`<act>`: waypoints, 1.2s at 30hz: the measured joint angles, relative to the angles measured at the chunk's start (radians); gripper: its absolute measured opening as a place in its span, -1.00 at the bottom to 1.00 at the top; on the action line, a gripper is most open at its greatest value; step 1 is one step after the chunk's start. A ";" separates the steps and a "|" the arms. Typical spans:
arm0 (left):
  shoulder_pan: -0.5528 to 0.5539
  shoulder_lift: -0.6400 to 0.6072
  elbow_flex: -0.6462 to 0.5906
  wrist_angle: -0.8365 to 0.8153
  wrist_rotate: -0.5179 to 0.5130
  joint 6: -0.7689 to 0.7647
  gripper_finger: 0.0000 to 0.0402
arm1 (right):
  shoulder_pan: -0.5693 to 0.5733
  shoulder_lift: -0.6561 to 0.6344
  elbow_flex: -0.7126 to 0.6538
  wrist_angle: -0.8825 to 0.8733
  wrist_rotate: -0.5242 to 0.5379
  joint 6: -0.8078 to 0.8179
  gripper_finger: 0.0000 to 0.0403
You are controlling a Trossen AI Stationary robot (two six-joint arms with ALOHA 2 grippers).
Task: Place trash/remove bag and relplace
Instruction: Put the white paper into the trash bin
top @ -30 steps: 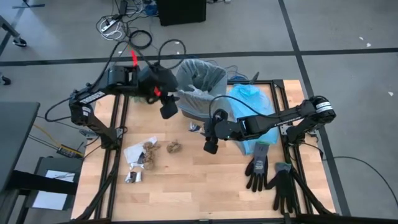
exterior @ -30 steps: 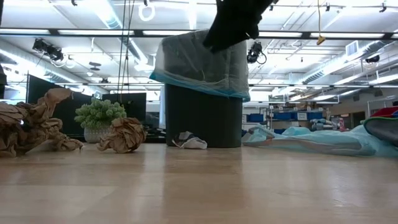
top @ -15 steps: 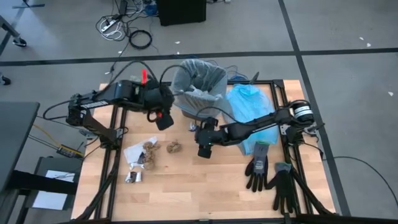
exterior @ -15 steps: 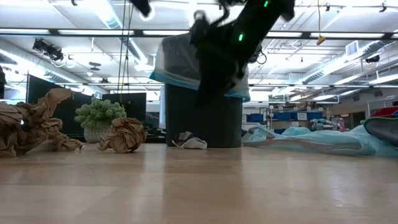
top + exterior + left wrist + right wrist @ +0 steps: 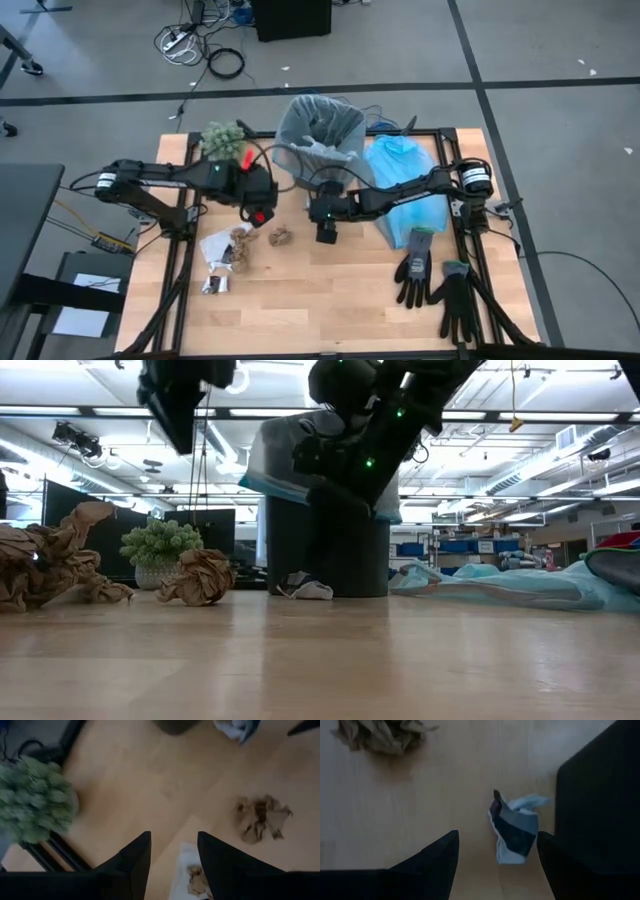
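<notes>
Both arms dropped from above bin [image 5: 320, 140]. Right gripper [image 5: 496, 851], fingers apart, over white wrapper [image 5: 516, 831] at bin's foot. Left gripper [image 5: 173, 851], fingers apart, empty, above brown scraps [image 5: 240, 240] well left of bin. Bag [image 5: 322, 128] lines bin.

I have both arms reaching in toward the middle of the surface. My left arm comes in from nine o'clock, stretched nearly straight, with the left gripper [image 5: 259, 213] pointing down just left of centre; its fingers [image 5: 134, 862] stand apart with nothing between them. My right arm comes in from three o'clock, elbow out at the edge, forearm running long and low. The right gripper [image 5: 324, 232] hangs at centre, aimed down, its fingers [image 5: 438, 861] spread wide and empty. The two grippers sit near each other, not touching.
</notes>
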 joint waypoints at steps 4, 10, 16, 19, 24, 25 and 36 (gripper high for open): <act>-0.036 0.001 -0.085 0.044 0.025 -0.044 -0.14 | -0.039 0.001 0.000 0.034 -0.036 -0.008 0.25; -0.079 0.001 -0.145 0.060 0.045 -0.121 -0.14 | -0.081 0.015 0.002 0.049 -0.100 -0.054 0.20; -0.106 0.001 -0.147 0.077 0.045 -0.141 -0.14 | -0.091 0.081 0.004 0.035 -0.159 -0.076 0.18; -0.110 0.001 -0.146 0.079 0.044 -0.141 -0.14 | -0.084 0.112 0.011 0.048 -0.177 -0.051 0.18; -0.111 0.001 -0.145 0.078 0.052 -0.140 -0.14 | -0.064 0.127 0.013 0.054 -0.170 0.000 -0.01; -0.111 0.001 -0.145 0.075 0.053 -0.140 -0.14 | -0.060 0.127 0.012 0.058 -0.170 0.000 -0.10; -0.111 0.001 -0.143 0.080 0.058 -0.116 -0.14 | -0.014 0.058 0.009 0.023 -0.197 0.026 -0.97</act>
